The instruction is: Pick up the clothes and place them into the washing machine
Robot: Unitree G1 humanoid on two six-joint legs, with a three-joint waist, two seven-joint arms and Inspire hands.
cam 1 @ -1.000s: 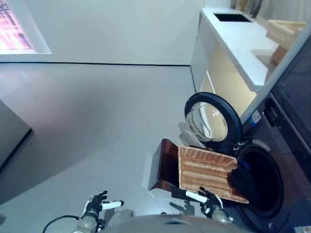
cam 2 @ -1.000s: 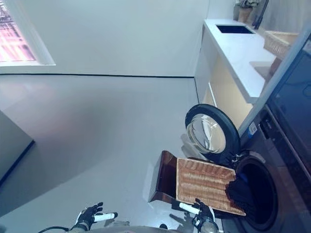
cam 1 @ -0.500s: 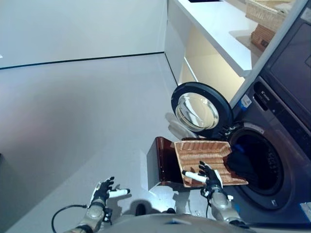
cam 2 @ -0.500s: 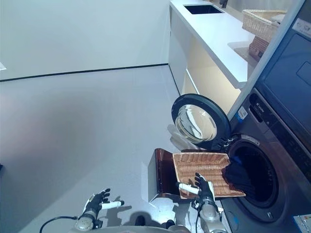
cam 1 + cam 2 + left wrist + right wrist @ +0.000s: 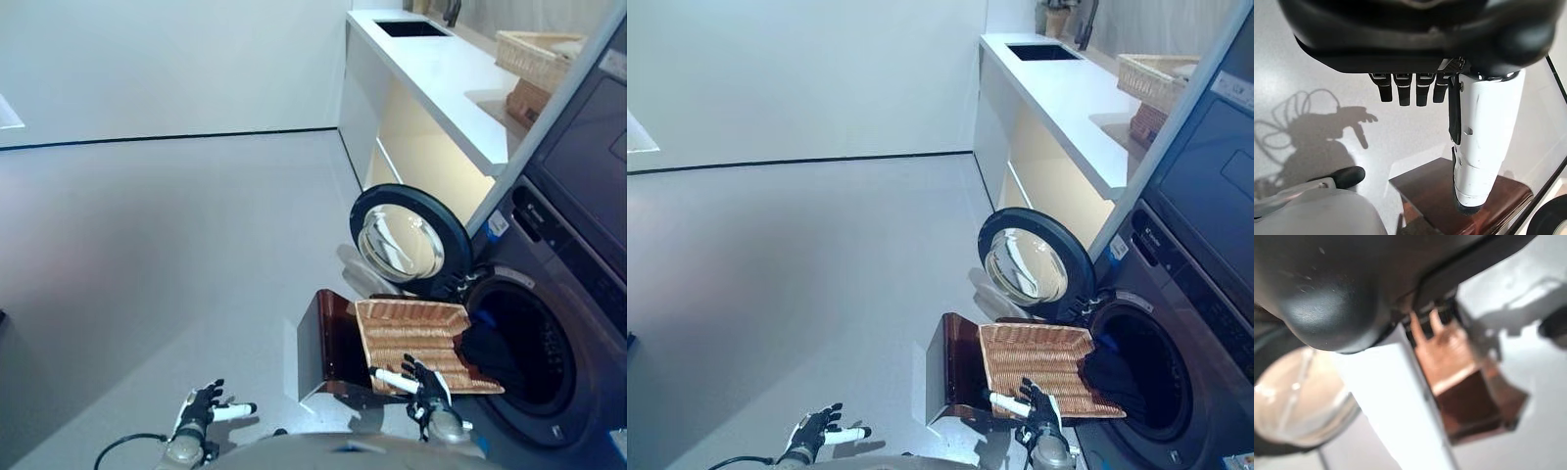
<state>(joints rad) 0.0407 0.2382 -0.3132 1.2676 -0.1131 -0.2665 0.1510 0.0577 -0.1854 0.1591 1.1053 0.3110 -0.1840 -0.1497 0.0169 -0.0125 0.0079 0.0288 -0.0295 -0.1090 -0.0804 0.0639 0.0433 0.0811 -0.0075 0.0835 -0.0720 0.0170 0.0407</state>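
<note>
Washing machine (image 5: 563, 294): we see it cut off by the frame's right edge.
Dark clothes (image 5: 487, 350): we cannot tell which garments they are.
Right hand (image 5: 423, 382): in its wrist view we find its fingers blurred and mostly hidden.

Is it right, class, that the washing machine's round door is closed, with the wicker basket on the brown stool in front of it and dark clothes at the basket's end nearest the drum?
Not quite. The washing machine's door is open, swung aside from the drum opening; the left eye view shows it. The rest holds: the wicker basket sits on the brown stool, with dark clothes at its drum end.
</note>
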